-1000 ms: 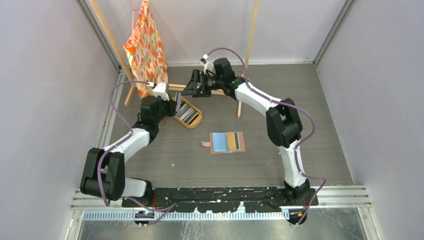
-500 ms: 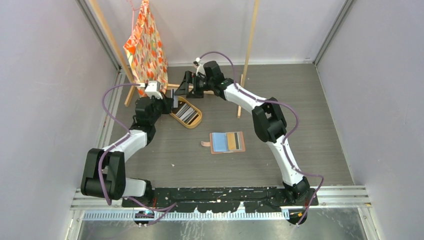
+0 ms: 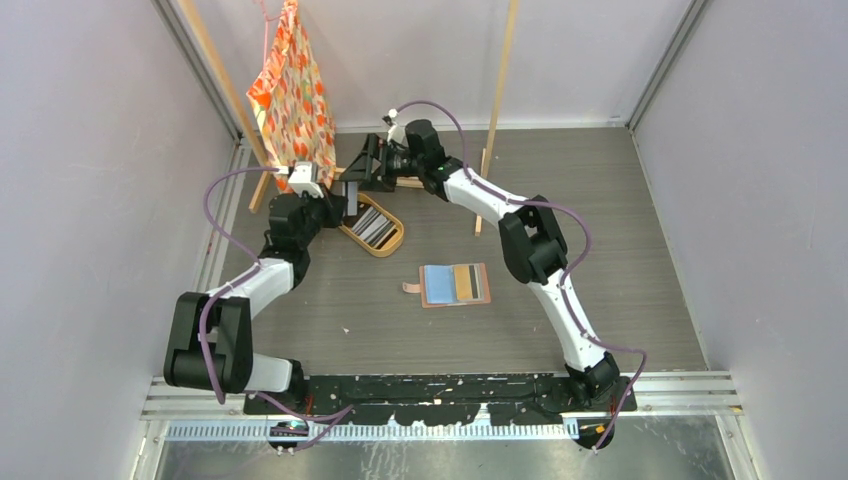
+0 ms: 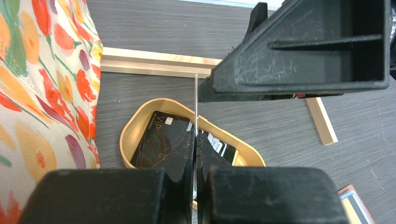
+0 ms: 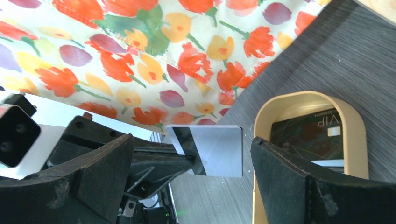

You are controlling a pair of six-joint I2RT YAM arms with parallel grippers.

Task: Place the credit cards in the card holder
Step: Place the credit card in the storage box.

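One silver credit card (image 5: 212, 149) stands on edge just above the oval tan tray (image 4: 128, 135), pinched between the clenched fingers of the left gripper (image 4: 195, 140). The right gripper (image 5: 192, 144) is spread wide, one finger on either side of the card, clear of it. Other cards (image 4: 156, 140), a black one uppermost, lie in the tray; their number cannot be told. The single card holder (image 3: 455, 284) lies open, nearer the arms' bases than the tray, on the grey wood-grain table (image 3: 620, 200) between pale walls (image 3: 90, 200). A floral cloth (image 3: 292, 90) hangs by a wooden frame (image 4: 154, 65) just beyond the tray.
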